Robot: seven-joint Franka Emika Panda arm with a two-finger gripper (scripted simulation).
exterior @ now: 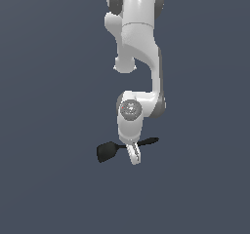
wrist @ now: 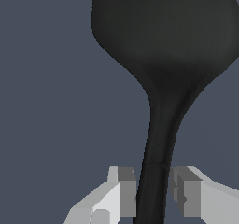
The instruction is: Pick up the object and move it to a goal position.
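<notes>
While the white Panda arm (exterior: 139, 48) reaches down from the top of the exterior view, its fingers (exterior: 133, 154) sit at the slim handle of the spatula (exterior: 108, 151). The spatula is matte black all over, with a flat, rounded blade that narrows smoothly into a thin rod. Its long axis lies nearly level across the exterior view, blade toward that view's left and slightly lower, handle tip toward the right. In the wrist view the spatula (wrist: 163, 55) fills much of the picture, and two blocky grey pads (wrist: 127, 190) flank the handle, one touching it and the other just beside it, so the fingers look clamped on the rod. No writing shows anywhere.
</notes>
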